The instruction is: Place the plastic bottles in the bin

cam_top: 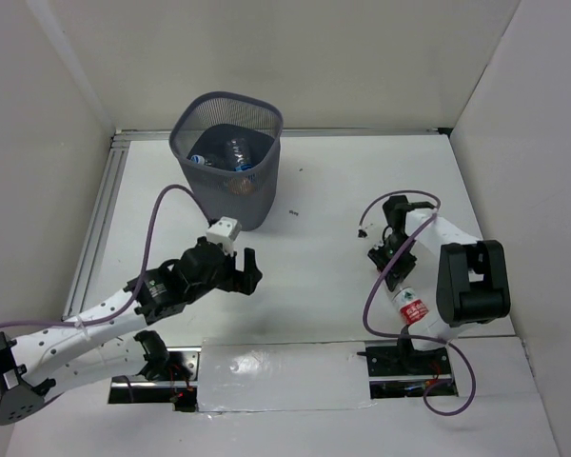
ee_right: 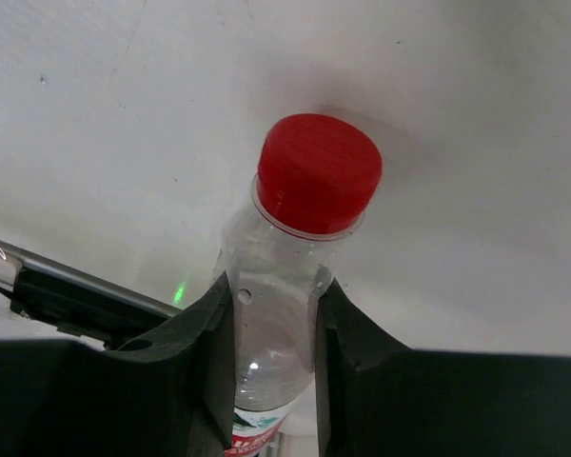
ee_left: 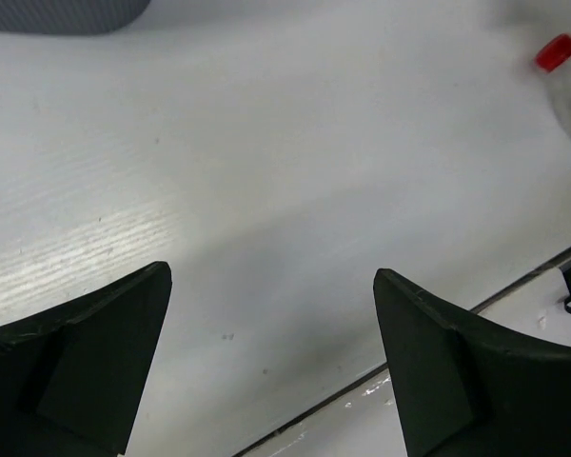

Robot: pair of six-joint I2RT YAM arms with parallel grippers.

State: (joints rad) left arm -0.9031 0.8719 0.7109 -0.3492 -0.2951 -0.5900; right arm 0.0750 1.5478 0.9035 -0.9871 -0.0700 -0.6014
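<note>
The dark grey wire-mesh bin (cam_top: 259,195) stands at the back left; its base shows in the left wrist view (ee_left: 57,13). Clear bottles (cam_top: 236,152) lie inside it. A red-capped bottle (ee_right: 284,249) with a red label (cam_top: 411,307) lies at the right near the front edge. My right gripper (ee_right: 271,286) points down over it (cam_top: 392,259), and its fingers press both sides of the bottle's shoulder just below the cap. The cap also shows in the left wrist view (ee_left: 556,52). My left gripper (ee_left: 271,276) is open and empty over bare table, in front of the bin (cam_top: 251,273).
White walls enclose the table on three sides. An aluminium rail (cam_top: 95,224) runs along the left edge. A taped white strip (cam_top: 285,376) lies between the arm bases at the near edge. Purple cables loop off both arms.
</note>
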